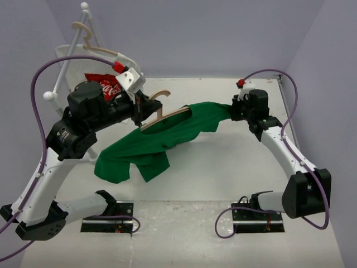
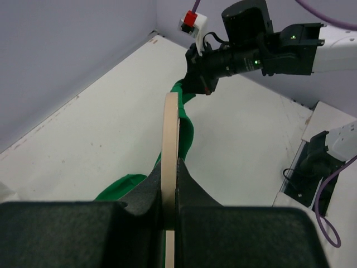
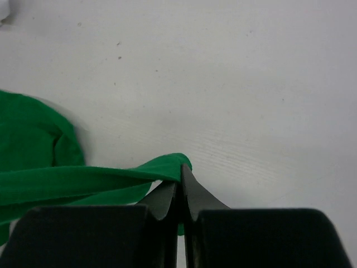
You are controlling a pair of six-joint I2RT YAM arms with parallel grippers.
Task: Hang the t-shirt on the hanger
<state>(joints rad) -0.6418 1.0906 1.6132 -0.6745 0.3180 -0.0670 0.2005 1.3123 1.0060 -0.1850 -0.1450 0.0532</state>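
The green t-shirt (image 1: 162, 139) hangs stretched between my two grippers above the table. The pale beige hanger (image 1: 166, 115) points into the shirt's neck; its hook sticks up at the left. My left gripper (image 1: 139, 111) is shut on the hanger (image 2: 170, 139), whose far end goes into the shirt (image 2: 184, 125). My right gripper (image 1: 234, 110) is shut on the shirt's edge (image 3: 167, 167), holding it up at the right. The shirt's lower part droops onto the table at the left.
A white rack (image 1: 72, 56) stands at the back left with a second beige hanger (image 1: 92, 42) and a white shirt with a red logo (image 1: 106, 86). Walls close the table at the back and sides.
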